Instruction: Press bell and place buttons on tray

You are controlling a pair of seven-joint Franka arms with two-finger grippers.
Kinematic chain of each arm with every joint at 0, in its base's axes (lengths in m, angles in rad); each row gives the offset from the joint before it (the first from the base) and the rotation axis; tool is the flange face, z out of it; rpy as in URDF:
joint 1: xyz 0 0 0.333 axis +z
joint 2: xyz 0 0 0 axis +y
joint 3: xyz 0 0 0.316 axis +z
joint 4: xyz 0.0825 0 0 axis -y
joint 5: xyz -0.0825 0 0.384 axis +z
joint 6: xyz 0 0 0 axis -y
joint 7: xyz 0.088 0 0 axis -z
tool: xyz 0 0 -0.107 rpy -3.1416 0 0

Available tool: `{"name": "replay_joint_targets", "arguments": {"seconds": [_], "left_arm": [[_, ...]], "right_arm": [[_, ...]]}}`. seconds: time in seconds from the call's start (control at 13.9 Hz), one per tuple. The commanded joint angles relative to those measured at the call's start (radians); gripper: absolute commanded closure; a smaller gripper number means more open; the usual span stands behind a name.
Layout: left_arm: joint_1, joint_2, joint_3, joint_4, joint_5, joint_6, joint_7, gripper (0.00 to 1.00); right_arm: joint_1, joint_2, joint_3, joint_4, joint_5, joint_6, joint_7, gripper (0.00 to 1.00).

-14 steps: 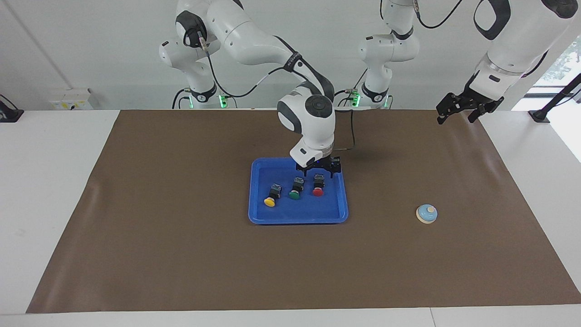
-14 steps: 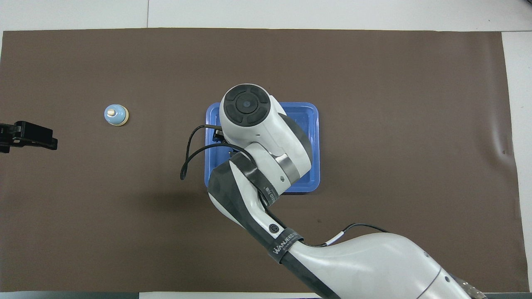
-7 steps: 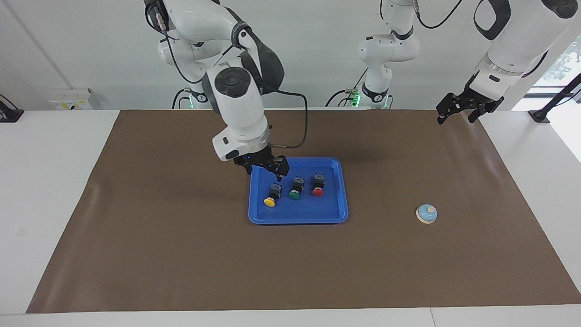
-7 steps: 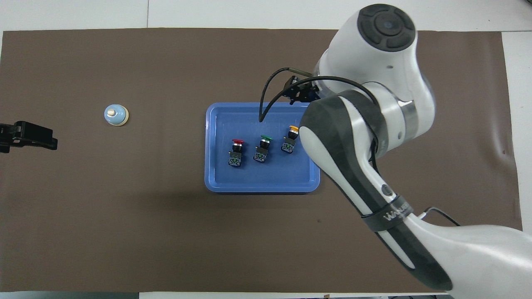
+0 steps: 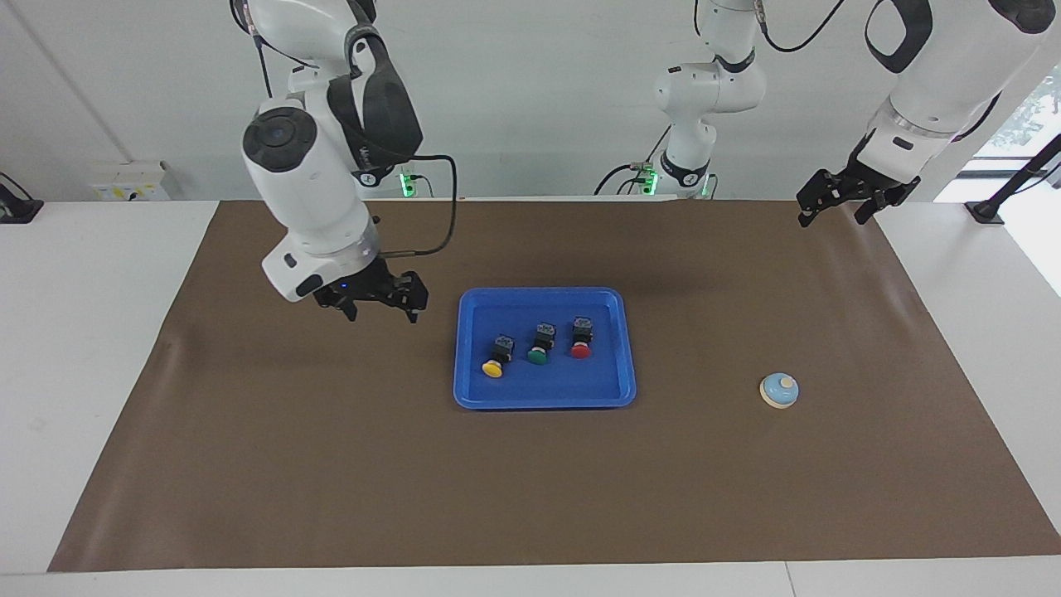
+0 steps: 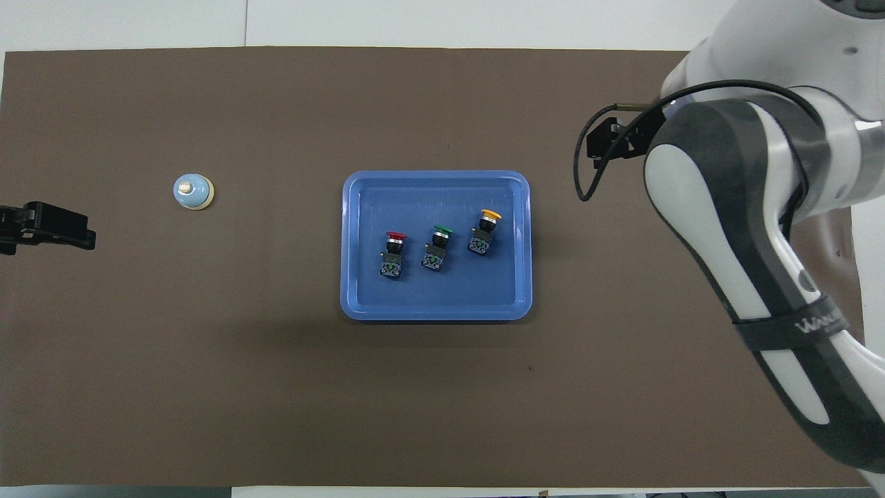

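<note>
3 buttons (image 5: 539, 344) lie in a row on my tray (image 5: 613, 394) at mid-surface, caps away from me. My right claw (image 5: 377, 300) hangs open and empty above the mat beside it; my left claw (image 5: 845, 199) waits open over its corner, with the bell (image 5: 779, 390) toward that end.

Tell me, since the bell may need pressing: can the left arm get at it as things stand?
Probably yes. The left end effector hangs open over the mat at its own end, and the bell stands alone on bare mat there, nothing between them. The right arm is away beside the tray.
</note>
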Motion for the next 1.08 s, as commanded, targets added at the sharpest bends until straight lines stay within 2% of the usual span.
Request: {"name": "replay_joint_targets", "arguments": {"seconds": [0.0,0.14,0.5,0.87,1.01], "left_arm": [[0.007,-0.002,-0.004,0.009,0.01,-0.011,0.0,0.0],[0.007,-0.002,-0.004,0.009,0.01,-0.011,0.0,0.0],[0.007,-0.002,-0.004,0.009,0.01,-0.011,0.0,0.0],[-0.003,-0.003,-0.004,-0.002,0.01,0.006,-0.003,0.0],[-0.001,-0.028,-0.006,-0.095,0.01,0.168,-0.003,0.62]], "right_arm": [[-0.093,-0.056,0.006,-0.021,-0.027,-0.042,-0.189,0.0],[-0.142,-0.108,0.004,-0.056,-0.046,-0.063,-0.255,0.0],[-0.211,-0.375,0.004,-0.298,-0.062,-0.065,-0.292,0.0],[-0.233,-0.368,0.003,-0.285,-0.057,-0.064,-0.286,0.0],[-0.227,-0.366,0.003,-0.282,-0.051,-0.073,-0.28,0.0]]}}
